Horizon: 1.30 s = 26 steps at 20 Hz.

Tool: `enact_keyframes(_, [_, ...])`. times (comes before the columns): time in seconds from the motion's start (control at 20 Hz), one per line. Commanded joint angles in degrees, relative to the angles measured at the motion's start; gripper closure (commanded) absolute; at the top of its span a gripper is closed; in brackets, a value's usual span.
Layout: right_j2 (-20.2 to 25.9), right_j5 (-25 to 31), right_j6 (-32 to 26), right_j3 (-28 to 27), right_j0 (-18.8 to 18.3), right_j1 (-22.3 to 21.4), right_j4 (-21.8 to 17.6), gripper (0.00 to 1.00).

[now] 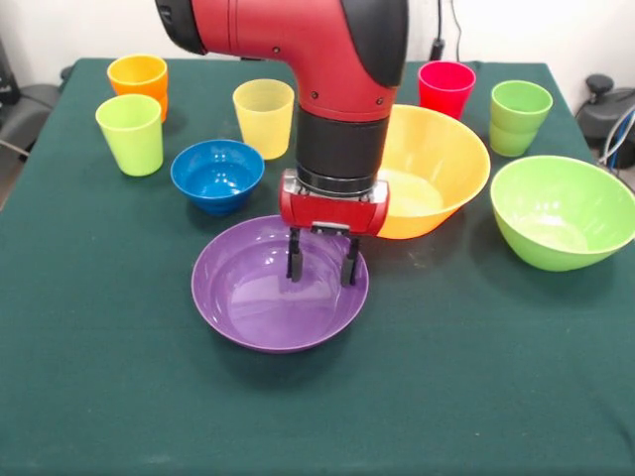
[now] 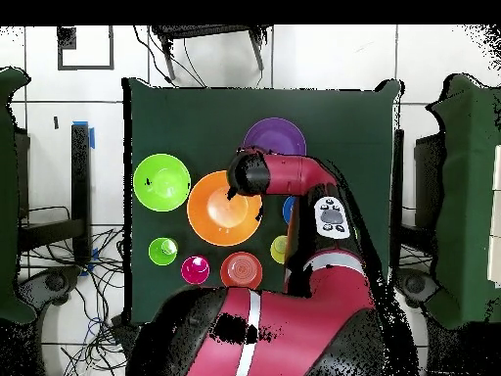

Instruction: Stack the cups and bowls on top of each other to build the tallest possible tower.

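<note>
No tower is begun: every cup and bowl is seen standing separately. The gripper [image 1: 322, 268] is held apart, empty, over the purple bowl [image 1: 238, 288].

Purple bowl [image 1: 279, 297], blue bowl [image 1: 216, 176], orange-yellow bowl [image 1: 437, 164], green bowl [image 1: 563, 211], red cup [image 1: 445, 88]; dark green surface [image 1: 99, 377].
</note>
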Motion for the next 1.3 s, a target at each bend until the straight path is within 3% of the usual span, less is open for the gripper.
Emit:
enact_keyframes(0.05, [5.10, 7.57, -6.05, 1.31, 1.10, -1.35, -4.77, 0.00])
enact_keyframes(0.65, [5.63, 10.58, -6.83, -0.15, 1.61, -2.55, -4.71, 0.00])
enact_keyframes(1.3, [6.47, 5.96, -2.87, 1.52, 2.48, -0.59, -4.45, 0.00])
